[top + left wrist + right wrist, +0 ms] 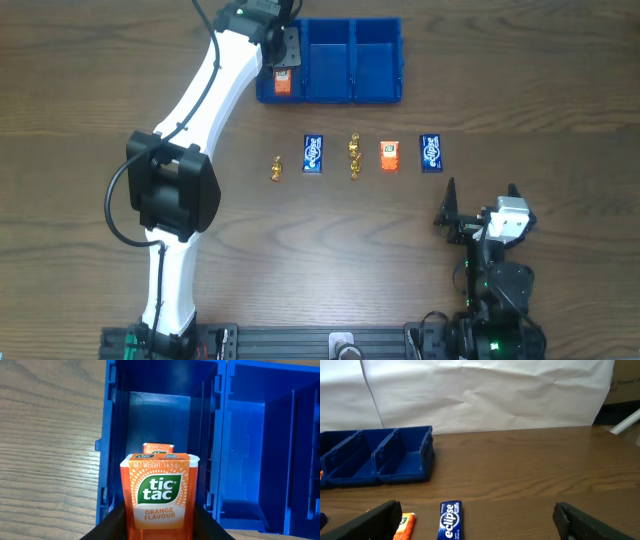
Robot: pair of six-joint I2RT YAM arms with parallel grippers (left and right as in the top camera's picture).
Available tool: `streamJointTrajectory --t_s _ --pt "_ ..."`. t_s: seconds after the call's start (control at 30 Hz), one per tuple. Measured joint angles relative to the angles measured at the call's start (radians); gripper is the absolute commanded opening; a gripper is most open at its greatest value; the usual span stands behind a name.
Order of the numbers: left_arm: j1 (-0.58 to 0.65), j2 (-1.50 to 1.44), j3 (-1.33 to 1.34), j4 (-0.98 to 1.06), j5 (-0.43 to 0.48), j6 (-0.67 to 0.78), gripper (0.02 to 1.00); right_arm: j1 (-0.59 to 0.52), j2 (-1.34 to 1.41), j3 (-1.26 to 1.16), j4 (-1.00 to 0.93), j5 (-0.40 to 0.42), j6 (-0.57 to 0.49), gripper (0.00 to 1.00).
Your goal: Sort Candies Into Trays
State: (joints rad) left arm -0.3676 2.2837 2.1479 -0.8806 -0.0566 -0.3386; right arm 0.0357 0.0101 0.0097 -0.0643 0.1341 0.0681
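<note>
Dark brown wood-grain worktop [560, 90], planks running side to side, evenly lit with no hard shadows. In the right wrist view a creased white sheet [485, 395] hangs as a backdrop behind its far edge. A cardboard box [626, 382] sits beside the sheet, a pale bar [626, 425] below it.

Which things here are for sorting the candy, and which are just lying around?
For the job: blue tray; orange box held in the left gripper; second orange box, blue packets and gold candies on the table.

Just there: white sheet; cardboard box.
</note>
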Motion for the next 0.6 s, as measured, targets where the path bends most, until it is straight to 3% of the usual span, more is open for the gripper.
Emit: streamJointTrajectory --t_s 0.43,0.57,0.6 --pt "-0.001 0.000 0.000 -0.033 0.003 0.026 0.264 0.000 0.000 0.000 0.000 0.000 0.000 1.000" --pt "-0.001 0.000 0.000 -0.033 0.002 0.051 0.312 0.000 0.000 0.000 0.000 0.000 0.000 1.000" --pt "-0.001 0.000 0.000 -0.032 0.002 0.052 0.380 0.000 0.000 0.000 0.000 0.000 0.000 1.000"
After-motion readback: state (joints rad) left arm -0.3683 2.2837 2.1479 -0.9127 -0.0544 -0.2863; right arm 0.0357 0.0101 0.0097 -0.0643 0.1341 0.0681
